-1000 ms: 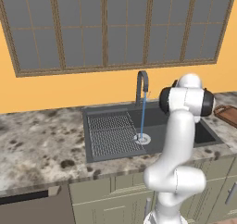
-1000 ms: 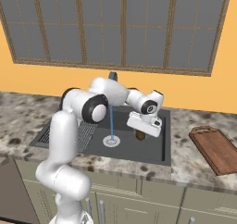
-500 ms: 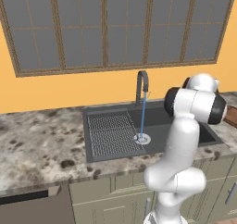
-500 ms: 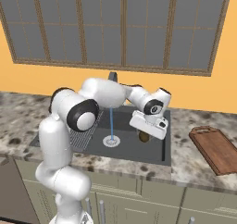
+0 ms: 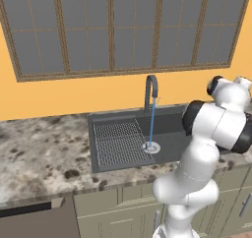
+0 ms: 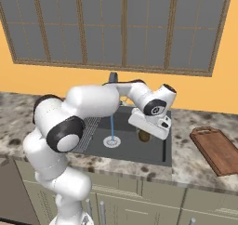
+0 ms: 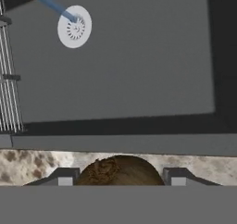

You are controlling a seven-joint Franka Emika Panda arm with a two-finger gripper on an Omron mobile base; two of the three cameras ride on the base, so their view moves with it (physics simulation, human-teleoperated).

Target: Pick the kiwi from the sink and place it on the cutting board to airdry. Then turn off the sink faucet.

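Two dark finger tips (image 7: 62, 177) rise at the bottom of the hand view, one on each side of the kiwi (image 7: 119, 171). Brown, rough-skinned fruit sits squarely between them, both tips pressed against its sides: gripper (image 7: 119, 177) closed on it, fruit lifted clear of the basin floor.

Right base view: gripper (image 6: 145, 135) hangs under the white hand, kiwi (image 6: 144, 135) showing as a small brown lump just below the hand's edge, above the right half of the sink (image 6: 153, 154).

Hand view looks down past the fruit: speckled stone counter (image 7: 28, 165) just beyond it, then the sink's near wall (image 7: 115, 142) as a grey band, then the flat dark basin floor. Round silver drain (image 7: 74, 27) toward the upper left, thin blue stream of water (image 7: 46, 3) landing on it. Wire grid rack (image 7: 9, 79) along the left edge.

Left base view: sink faucet (image 5: 150, 89), slim dark gooseneck, stands at the back rim of the sink (image 5: 98, 165); water (image 5: 152, 121) runs from its spout down to the drain (image 5: 151, 147). Rack (image 5: 118, 142) fills the left part of the basin.

Right base view: stream of water (image 6: 112, 126) falls to the drain (image 6: 112, 142), left of the held fruit and apart from it. Cutting board (image 6: 216, 149), reddish-brown with darker rim, lies on the counter (image 6: 190, 166) to the right of the sink, well apart from the gripper, bare on top.
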